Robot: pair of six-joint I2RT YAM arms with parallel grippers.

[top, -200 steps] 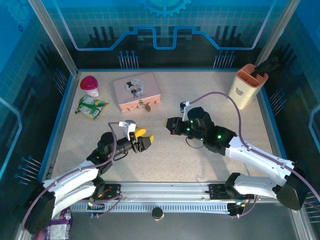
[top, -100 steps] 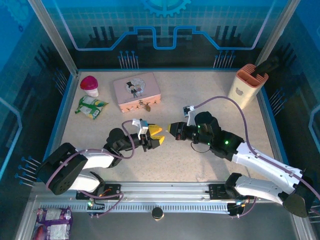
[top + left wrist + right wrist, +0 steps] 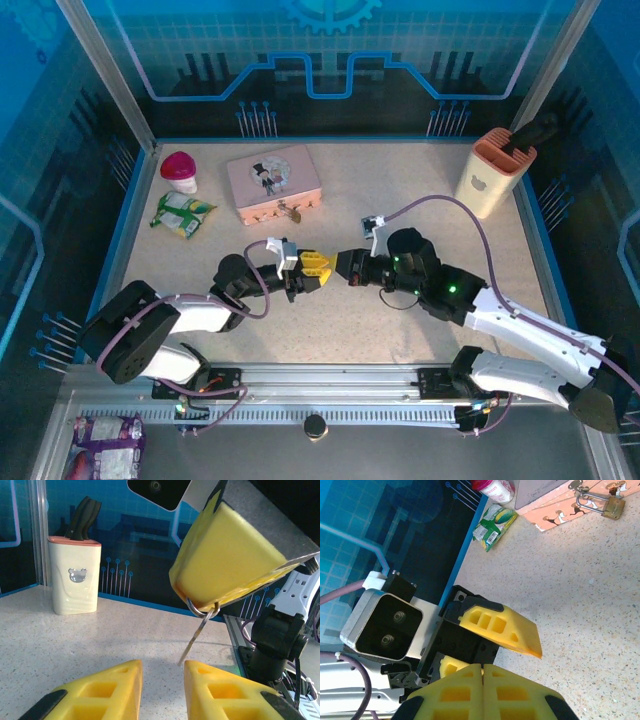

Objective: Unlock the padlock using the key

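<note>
Right gripper is clamped on the ring of the key, so the key just dangles, well out in front of the pink tin. Left gripper sits right under it, fingers parted, holding nothing. The padlock hangs on the tin's front clasp. My worry: that loose key swings or twists, so a handoff misses or drops it. Count: one key, one padlock, one tin, two grippers.
</note>
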